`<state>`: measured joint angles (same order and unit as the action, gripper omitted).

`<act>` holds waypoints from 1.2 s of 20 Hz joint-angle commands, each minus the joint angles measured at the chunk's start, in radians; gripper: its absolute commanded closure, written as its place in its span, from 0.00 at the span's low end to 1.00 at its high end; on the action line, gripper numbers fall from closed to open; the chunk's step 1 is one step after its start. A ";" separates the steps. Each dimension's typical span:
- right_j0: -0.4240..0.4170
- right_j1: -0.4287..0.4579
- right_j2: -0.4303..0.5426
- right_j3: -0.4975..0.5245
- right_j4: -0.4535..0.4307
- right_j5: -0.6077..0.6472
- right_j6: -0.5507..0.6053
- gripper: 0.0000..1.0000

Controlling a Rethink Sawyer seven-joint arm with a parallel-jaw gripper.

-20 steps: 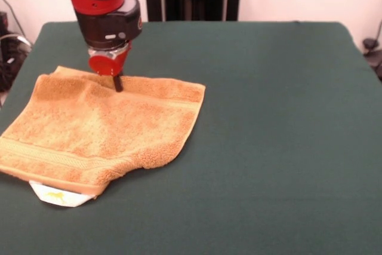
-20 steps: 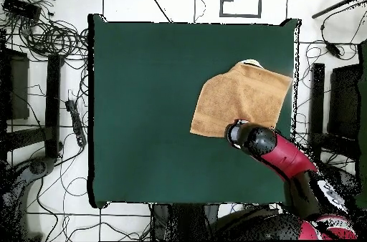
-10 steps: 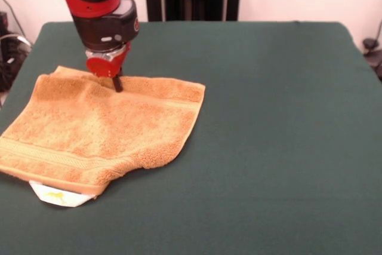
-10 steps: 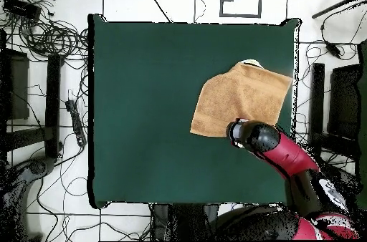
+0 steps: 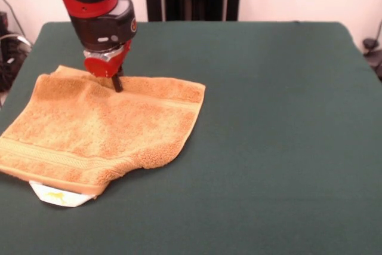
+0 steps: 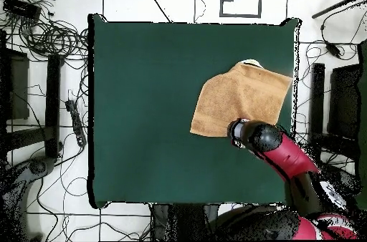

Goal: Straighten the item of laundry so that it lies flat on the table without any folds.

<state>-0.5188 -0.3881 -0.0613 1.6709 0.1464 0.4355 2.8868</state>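
Observation:
The item of laundry (image 5: 101,129) is an orange-tan terry towel lying at the left side of the table (image 5: 268,117), folded over on itself with a rounded, doubled near-right corner. A woven stripe band runs along its near edge, and a white tag (image 5: 58,195) sticks out beneath that edge. My gripper (image 5: 117,83) comes down on the towel's far edge, its dark tip touching the cloth. In the overhead view the towel (image 6: 240,99) lies near the table's right edge, and the arm's wrist (image 6: 251,135) covers its lower edge and hides the gripper.
The green table (image 6: 143,96) stretches wide to the left of the towel in the overhead view. Cables and stands (image 6: 50,39) lie on the floor around the table. The towel's left side reaches close to the table's edge (image 5: 12,97) in the front view.
The arm's wrist has shifted slightly to the left in the front view. The gripper's tip stays at the same spot on the towel's far edge, and the towel has not moved.

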 commanded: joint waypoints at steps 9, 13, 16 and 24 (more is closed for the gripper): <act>0.050 0.158 0.108 0.146 0.092 -0.034 0.125 1.00; 0.077 0.138 0.086 0.172 0.083 -0.092 0.141 1.00; 0.098 0.120 0.065 0.189 0.076 -0.124 0.156 1.00; 0.272 0.084 -0.080 0.190 0.101 -0.228 0.234 1.00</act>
<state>-0.3825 -0.3945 -0.1656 1.7321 0.1896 0.2612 2.8871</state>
